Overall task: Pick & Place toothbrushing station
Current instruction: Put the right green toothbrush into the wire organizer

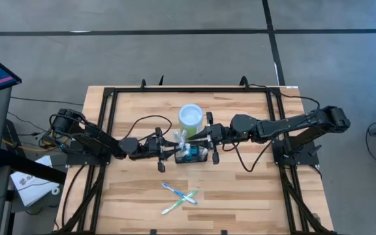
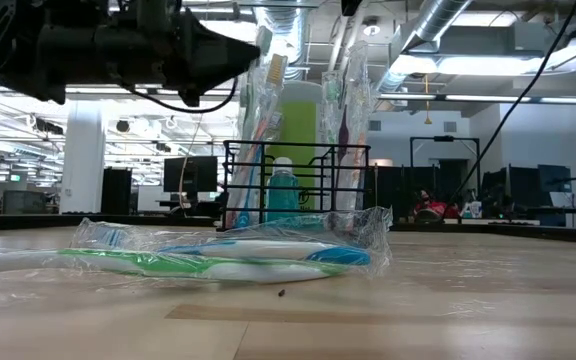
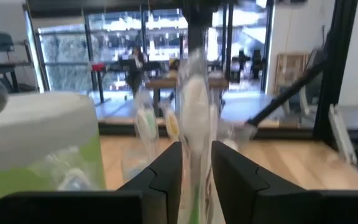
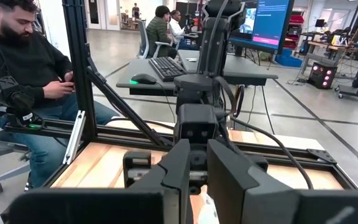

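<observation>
The toothbrushing station, a black wire-mesh caddy [image 1: 192, 156] [image 2: 296, 185], stands mid-table with a small teal bottle [image 2: 282, 190] inside. Wrapped toothbrushes stand upright in it. My left gripper [image 1: 173, 149] [image 3: 196, 180] comes level from the table's left and is shut on one wrapped toothbrush [image 3: 194, 118] [image 2: 260, 110]. My right gripper [image 1: 201, 139] [image 4: 199, 180] comes level from the right, above the caddy, its fingers close together with nothing between them. A lime-green cup [image 1: 190, 118] stands just beyond the caddy. My left gripper pinches the wrapped toothbrush's upper part [image 3: 196, 149] between its two fingers, which come level from the table's left and lie across it. The toothbrush stands upright, with its lower end down in the caddy. My right gripper has something white [image 4: 208, 210] beyond and below its nearly closed fingers. The fingers have no toothbrush.
Two wrapped toothbrushes [image 1: 180, 195] [image 2: 218, 255] lie crossed on the wood near the table's front edge. A black frame [image 1: 109, 98] runs round the table. A seated person [image 4: 23, 81] shows beyond the table's left side.
</observation>
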Action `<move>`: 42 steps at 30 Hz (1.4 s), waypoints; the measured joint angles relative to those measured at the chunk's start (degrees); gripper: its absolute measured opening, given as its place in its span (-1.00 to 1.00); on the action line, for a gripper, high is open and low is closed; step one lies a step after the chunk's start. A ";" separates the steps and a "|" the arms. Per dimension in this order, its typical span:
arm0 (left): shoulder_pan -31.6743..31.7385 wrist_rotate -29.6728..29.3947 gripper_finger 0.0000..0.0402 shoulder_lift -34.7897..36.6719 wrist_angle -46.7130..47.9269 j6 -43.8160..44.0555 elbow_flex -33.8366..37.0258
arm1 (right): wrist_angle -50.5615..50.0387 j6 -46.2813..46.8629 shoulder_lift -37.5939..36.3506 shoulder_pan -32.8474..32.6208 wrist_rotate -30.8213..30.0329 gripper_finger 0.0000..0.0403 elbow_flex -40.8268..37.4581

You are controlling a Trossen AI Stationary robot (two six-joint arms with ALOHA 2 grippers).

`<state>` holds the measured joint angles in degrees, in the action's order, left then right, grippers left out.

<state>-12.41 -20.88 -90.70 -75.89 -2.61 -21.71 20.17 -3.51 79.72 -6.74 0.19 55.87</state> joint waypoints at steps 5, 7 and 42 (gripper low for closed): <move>0.56 0.02 -0.60 -0.02 2.78 -0.03 -1.85 | 0.01 0.02 0.00 0.00 0.00 -0.76 -0.01; 0.56 0.04 -0.62 0.62 2.93 -0.63 -2.13 | 0.06 0.02 0.12 0.01 0.00 -0.76 -0.01; -0.76 -6.00 -0.93 0.79 4.43 4.18 0.12 | -0.03 0.02 0.20 0.00 0.00 -0.76 0.00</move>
<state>-13.18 -26.89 -89.91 -71.46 1.57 -21.58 20.14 -3.49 79.92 -6.74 0.19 55.87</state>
